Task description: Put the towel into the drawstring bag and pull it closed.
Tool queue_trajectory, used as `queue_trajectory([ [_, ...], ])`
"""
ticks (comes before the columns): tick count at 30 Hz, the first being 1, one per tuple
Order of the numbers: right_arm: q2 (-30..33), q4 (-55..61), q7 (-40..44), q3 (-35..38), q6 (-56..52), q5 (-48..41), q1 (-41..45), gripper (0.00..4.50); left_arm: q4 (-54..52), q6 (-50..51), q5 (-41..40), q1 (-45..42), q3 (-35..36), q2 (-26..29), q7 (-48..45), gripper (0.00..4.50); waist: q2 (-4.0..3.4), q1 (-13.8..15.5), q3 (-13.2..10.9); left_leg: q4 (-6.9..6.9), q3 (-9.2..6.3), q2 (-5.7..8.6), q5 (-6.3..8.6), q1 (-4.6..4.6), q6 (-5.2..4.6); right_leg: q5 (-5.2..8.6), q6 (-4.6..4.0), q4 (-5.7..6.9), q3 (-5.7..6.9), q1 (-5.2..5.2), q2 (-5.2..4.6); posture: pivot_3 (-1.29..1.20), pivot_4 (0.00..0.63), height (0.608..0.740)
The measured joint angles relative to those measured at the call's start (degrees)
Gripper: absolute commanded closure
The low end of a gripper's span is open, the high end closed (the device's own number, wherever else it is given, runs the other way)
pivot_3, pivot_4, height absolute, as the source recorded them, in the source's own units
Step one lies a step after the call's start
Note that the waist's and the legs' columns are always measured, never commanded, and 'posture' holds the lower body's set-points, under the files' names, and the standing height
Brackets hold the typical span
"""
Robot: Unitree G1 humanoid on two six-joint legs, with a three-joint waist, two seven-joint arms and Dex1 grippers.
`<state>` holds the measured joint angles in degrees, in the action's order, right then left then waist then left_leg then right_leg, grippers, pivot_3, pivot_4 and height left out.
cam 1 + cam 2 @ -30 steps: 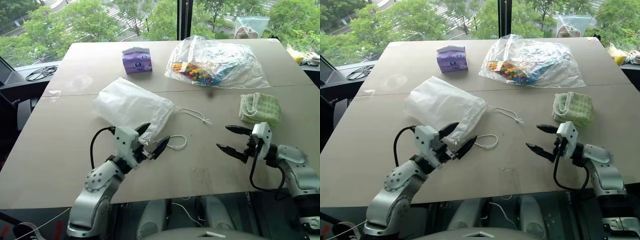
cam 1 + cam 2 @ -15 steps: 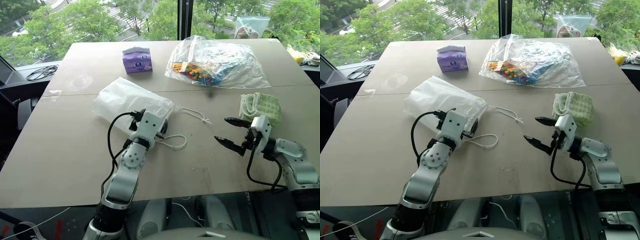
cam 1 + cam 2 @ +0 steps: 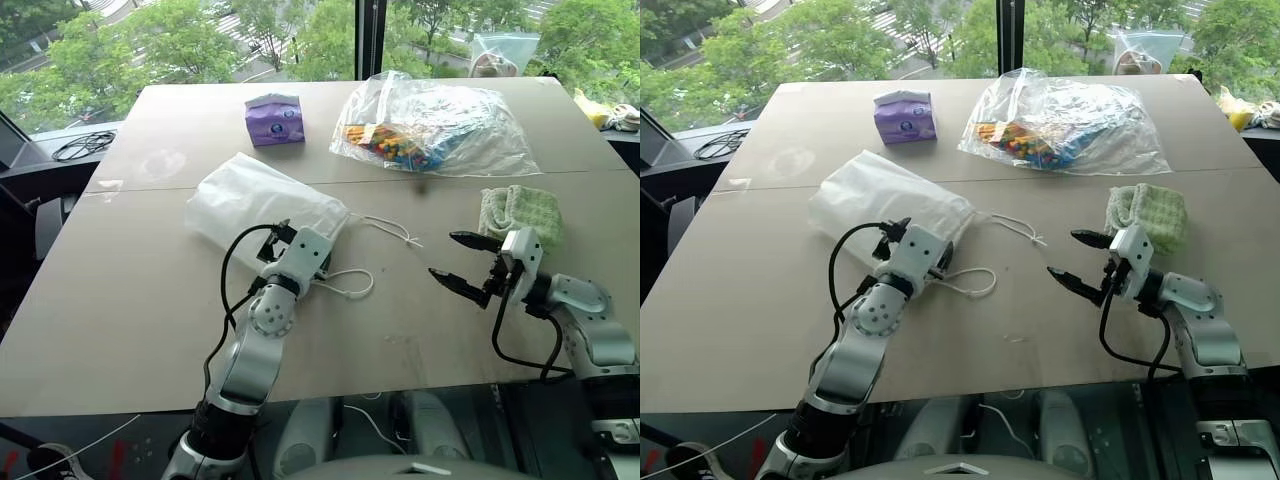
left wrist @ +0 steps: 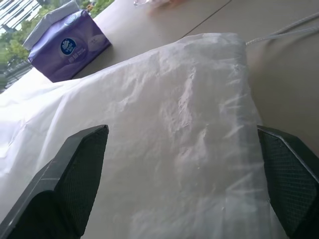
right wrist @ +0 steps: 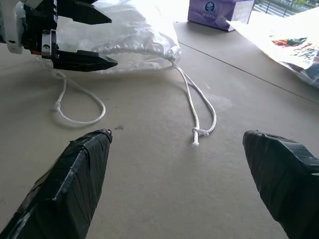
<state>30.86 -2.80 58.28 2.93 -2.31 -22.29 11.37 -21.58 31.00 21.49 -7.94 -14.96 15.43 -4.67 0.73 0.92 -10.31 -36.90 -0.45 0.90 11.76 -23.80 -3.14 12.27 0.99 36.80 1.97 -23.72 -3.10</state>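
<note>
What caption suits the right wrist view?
Open right claw faces the white translucent drawstring bag and its knotted white cords.

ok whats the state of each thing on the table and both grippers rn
drawstring bag: lying flat, mouth ungathered, cords loose on the table
towel: folded, outside the bag, on the table
left gripper: open, at the bag's mouth end
right gripper: open, empty, beside the towel
tissue pack: upright, untouched
clear plastic bag: lying, full of colourful items

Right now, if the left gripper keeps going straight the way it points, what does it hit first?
The drawstring bag. The left gripper has open jaws either side of the bag's mouth end, which lies right ahead, apparently very close. The purple tissue pack sits further beyond.
</note>
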Motion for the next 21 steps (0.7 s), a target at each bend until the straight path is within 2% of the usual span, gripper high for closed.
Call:
queue_trajectory([
  [14, -0.83, -0.35, 0.85, -0.06, 0.02, -0.16, 1.63, 0.01, 4.47, -7.48, 3.63, 1.26, 2.14, 0.14, 4.68, 0.0, 0.0, 0.06, 0.0, -0.01, 0.01, -0.01, 0.0, -0.02, 0.0, -0.12, -0.18, 0.0, 0.01, 0.0, -0.03, 0.0, 0.15, 0.74],
  [17, -0.92, -0.42, 0.99, -0.06, 0.02, -0.18, 1.63, 0.0, 4.49, -7.58, 3.65, 1.58, 2.35, -0.14, 4.68, 0.68, 0.0, 0.05, 0.0, -0.01, 0.0, -0.01, 0.0, -0.01, 0.0, -0.1, -0.14, 0.0, 0.01, -0.01, -0.03, 0.0, 0.15, 0.74],
  [21, -1.5, -0.5, 0.99, -0.08, 0.02, -0.17, 1.63, 0.0, 4.49, -7.58, 3.59, 1.59, 3.71, -1.03, 4.68, 2.43, 0.0, 0.05, 0.0, -0.01, 0.0, -0.01, 0.0, -0.01, 0.0, -0.04, -0.03, 0.01, 0.01, -0.01, -0.03, 0.0, 0.15, 0.74],
])
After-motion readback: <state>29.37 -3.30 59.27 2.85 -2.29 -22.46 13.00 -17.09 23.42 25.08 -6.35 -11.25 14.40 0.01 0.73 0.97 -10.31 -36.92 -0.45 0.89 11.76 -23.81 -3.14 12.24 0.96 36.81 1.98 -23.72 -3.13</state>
